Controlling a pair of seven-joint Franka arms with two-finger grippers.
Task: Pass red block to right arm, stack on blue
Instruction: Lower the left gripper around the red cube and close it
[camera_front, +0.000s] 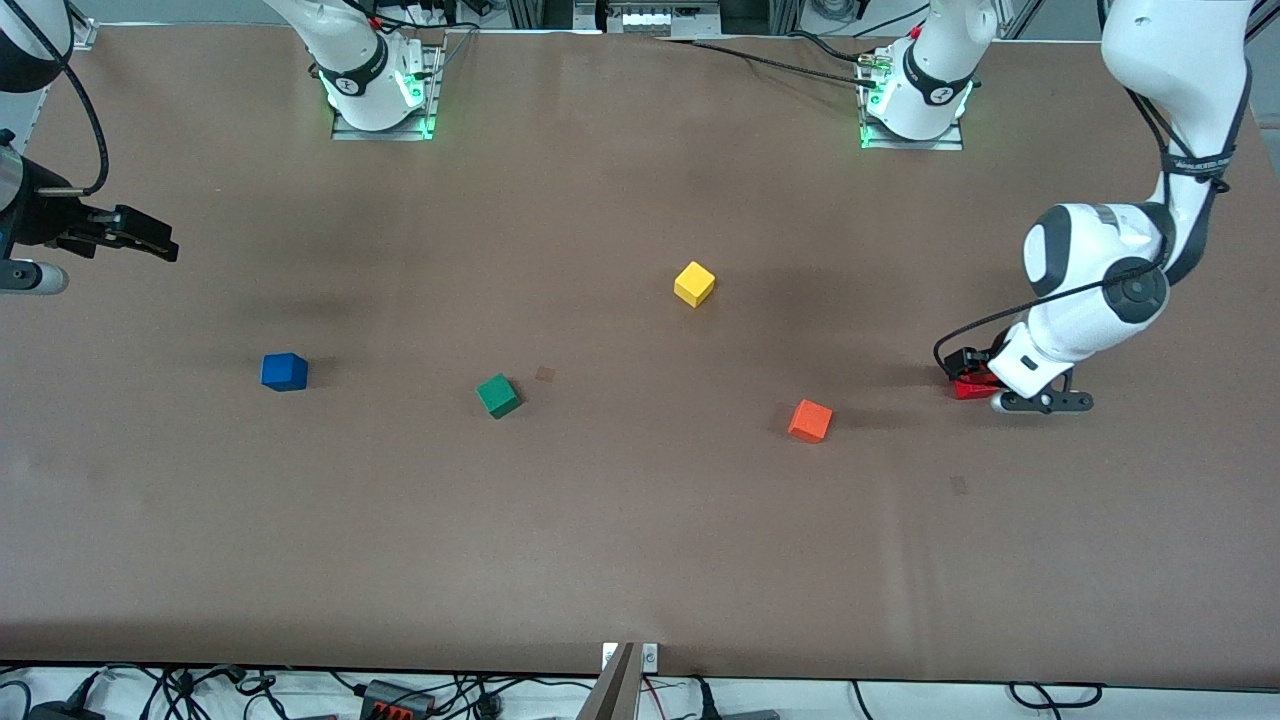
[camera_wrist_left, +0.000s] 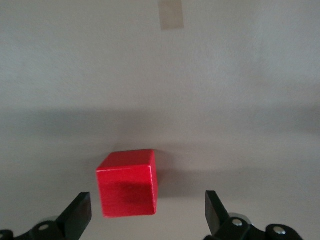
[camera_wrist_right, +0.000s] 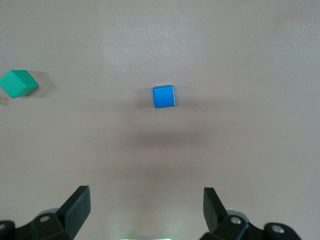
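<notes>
Two white robot arms with rounded shells and black joint rings stand on metal base plates glowing green. Black cables run along the left arm (camera_front: 1100, 290). Both grippers have black, wedge-tipped fingers (camera_wrist_left: 77, 215).

green cube (camera_front: 498, 395), yellow cube (camera_front: 694, 283), orange cube (camera_front: 810, 420)

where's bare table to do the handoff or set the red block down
Widest bare stretch: the table nearer the camera than the cube row. Also free: between blue block and green cube, and between yellow cube and the bases. Crowded: around the red block, where the open left gripper sits, near the orange cube.
</notes>
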